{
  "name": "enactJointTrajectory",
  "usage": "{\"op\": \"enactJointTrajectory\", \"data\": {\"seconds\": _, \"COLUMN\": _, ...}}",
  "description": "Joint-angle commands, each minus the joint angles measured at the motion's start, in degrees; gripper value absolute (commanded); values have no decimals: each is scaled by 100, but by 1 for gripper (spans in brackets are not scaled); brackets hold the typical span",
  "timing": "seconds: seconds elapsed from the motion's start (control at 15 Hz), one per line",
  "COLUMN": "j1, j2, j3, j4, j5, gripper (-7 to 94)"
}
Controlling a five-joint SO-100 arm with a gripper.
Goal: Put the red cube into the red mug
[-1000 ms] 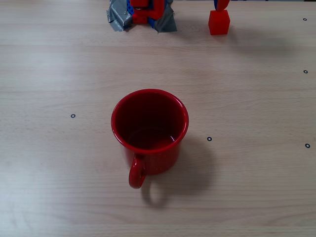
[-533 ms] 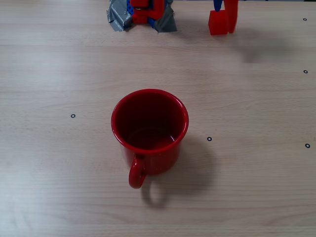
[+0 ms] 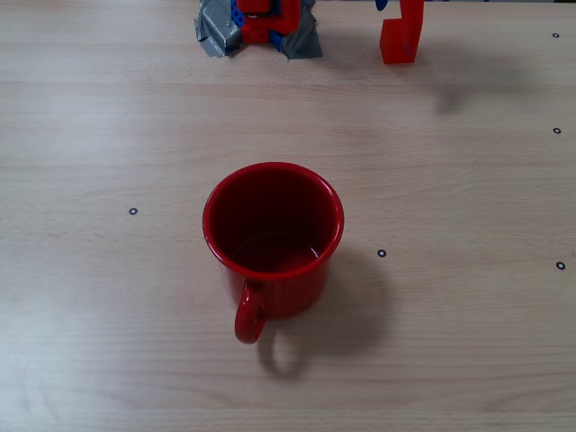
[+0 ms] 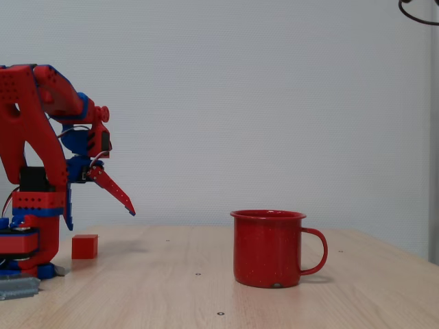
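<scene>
1. Going left to right in the side-on fixed view: the red arm (image 4: 34, 171) sits at the far left on its base, folded up, with the claw (image 4: 116, 192) sticking out to the right and angled down. It hangs in the air, clearly above the bench (image 4: 171, 288), touching nothing.

2. Claw state: it's open. From the side I see two fingers, spread wide apart, and the overhead fixed view cuts the claw off at the top edge. It doesn't look like it's carrying anything.

3. The red cube (image 4: 84, 246) sits flat on the bench just beside the arm's base. Here's the bit that matters: the cube is below the claw tip and a little back towards the base, so the tip overshoots it. In the overhead view the cube (image 3: 396, 42) is right at the top edge with the claw finger over it, hiding part of it.

4. My guess for the next move: the claw has to go down and pull in a touch before it can close on the cube. The cube has no long side, so approach angle shouldn't be fussy.

5. Further right, well apart from the cube, the red mug (image 4: 269, 248) stands upright and empty, handle pointing right in the side view.
</scene>
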Motion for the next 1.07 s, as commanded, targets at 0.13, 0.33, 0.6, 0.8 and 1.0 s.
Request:
{"op": "enactJointTrajectory", "data": {"seconds": 0.13, "j1": -475, "j2": 316, "j3": -633, "j4": -308, "j5": 360, "gripper": 49}}
{"op": "enactJointTrajectory", "data": {"seconds": 0.33, "j1": -580, "j2": -105, "j3": -677, "j4": -677, "j5": 457, "gripper": 48}}
{"op": "enactJointTrajectory", "data": {"seconds": 0.6, "j1": -448, "j2": -501, "j3": -677, "j4": -800, "j5": 396, "gripper": 48}}
{"op": "enactJointTrajectory", "data": {"seconds": 0.8, "j1": -360, "j2": -694, "j3": -686, "j4": -765, "j5": 404, "gripper": 47}}
{"op": "enactJointTrajectory", "data": {"seconds": 1.0, "j1": -352, "j2": -844, "j3": -677, "j4": -861, "j5": 457, "gripper": 47}}
